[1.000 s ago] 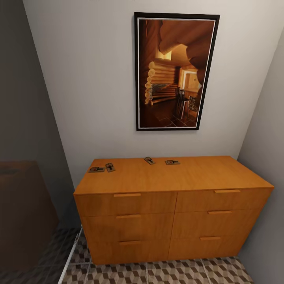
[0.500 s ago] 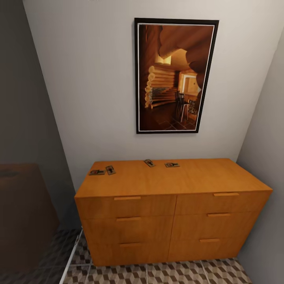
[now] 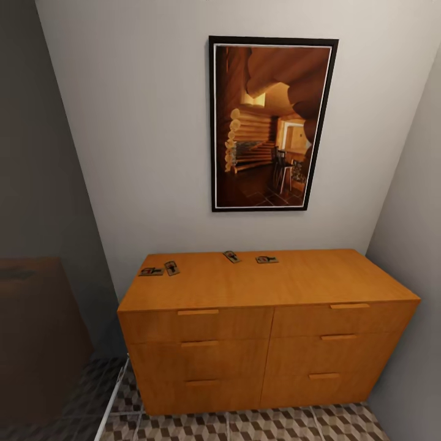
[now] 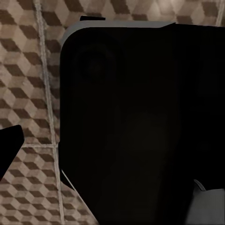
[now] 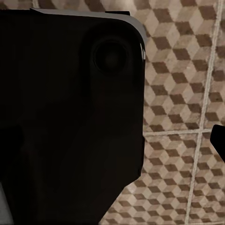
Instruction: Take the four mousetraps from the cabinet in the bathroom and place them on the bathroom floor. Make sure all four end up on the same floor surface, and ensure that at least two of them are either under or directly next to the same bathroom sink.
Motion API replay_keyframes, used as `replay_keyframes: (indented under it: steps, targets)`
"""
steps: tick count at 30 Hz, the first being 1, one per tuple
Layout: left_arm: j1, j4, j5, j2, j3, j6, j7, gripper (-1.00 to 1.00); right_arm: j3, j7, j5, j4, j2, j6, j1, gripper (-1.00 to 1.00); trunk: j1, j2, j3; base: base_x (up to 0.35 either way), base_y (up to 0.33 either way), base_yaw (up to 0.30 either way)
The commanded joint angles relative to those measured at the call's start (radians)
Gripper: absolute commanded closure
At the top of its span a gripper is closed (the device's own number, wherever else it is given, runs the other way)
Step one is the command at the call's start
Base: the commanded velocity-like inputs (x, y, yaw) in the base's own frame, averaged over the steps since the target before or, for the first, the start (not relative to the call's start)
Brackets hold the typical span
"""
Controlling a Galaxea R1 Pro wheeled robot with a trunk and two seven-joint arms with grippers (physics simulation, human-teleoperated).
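The cabinet, a wide orange-brown dresser with flat drawer pulls, stands against the white wall ahead. Several mousetraps lie on its top. Two lie close together at the back left. Two more lie near the back middle. The bathroom floor with its cube-pattern tiles shows below the cabinet, and again in the left wrist view and the right wrist view. The bathroom sink is out of view.
A framed picture hangs above the cabinet. A grey wall closes the right side. A dark translucent panel stands at the left. A dark part of the robot's body covers much of both wrist views.
The whole head picture has shifted slightly downward, so the camera has moved. The mousetraps lie where they were on the cabinet.
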Motion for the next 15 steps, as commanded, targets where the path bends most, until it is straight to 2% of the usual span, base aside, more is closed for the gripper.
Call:
replay_keyframes:
  steps: [1, 15]
  targets:
    - [0.0, 0.0, 0.006, 0.0, 0.001, -0.002, -0.001, -1.0, 0.0, -0.001, 0.0, 0.0, 0.0, -0.003, 0.0, -1.0, -0.004, 0.007, 0.002, 0.0, 0.0, 0.0]
    - [0.0, 0.0, 0.006, 0.001, 0.001, -0.002, -0.001, -1.0, 0.004, -0.001, 0.005, 0.0, 0.0, -0.003, 0.0, -1.0, -0.058, 0.105, 0.046, 0.0, 0.0, 0.0]
